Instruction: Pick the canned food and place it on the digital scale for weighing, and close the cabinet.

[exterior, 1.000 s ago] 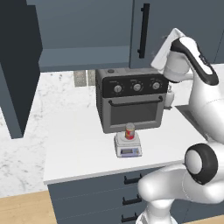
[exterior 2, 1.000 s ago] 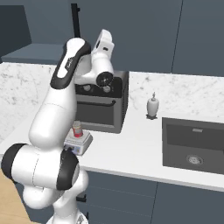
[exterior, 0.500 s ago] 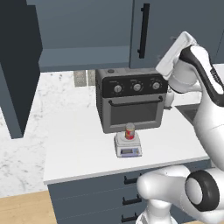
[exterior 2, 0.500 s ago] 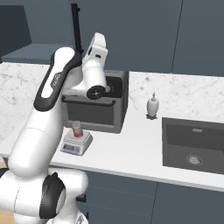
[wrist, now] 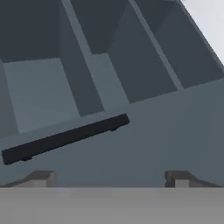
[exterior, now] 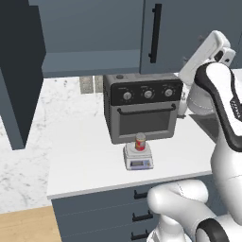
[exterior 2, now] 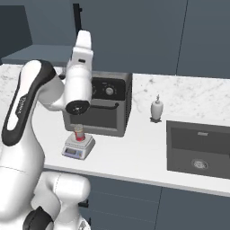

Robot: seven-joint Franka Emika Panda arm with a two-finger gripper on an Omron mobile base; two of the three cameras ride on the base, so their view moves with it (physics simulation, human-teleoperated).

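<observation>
Since the canned food (exterior: 140,141) already stands on the digital scale (exterior: 138,159), well below the gripper (wrist: 109,177), the remaining risk lies with the cabinet (exterior: 184,28): a careless swing toward its open door (exterior: 19,80) could clip the toaster oven (exterior: 142,111) beneath. The gripper's jaws stand wide apart, holding nothing, facing the black bar handle (wrist: 65,138) just ahead.

- We see the canned food (exterior: 140,142) standing on the digital scale (exterior: 138,159), on the tabletop (exterior: 85,156) just before the toaster oven (exterior: 142,113).
- The cabinet (exterior: 94,33) hangs above; its left door (exterior: 21,80) stands swung out.
- Sink (exterior 2: 200,150) right of the oven, bottle (exterior 2: 156,109) between.
</observation>
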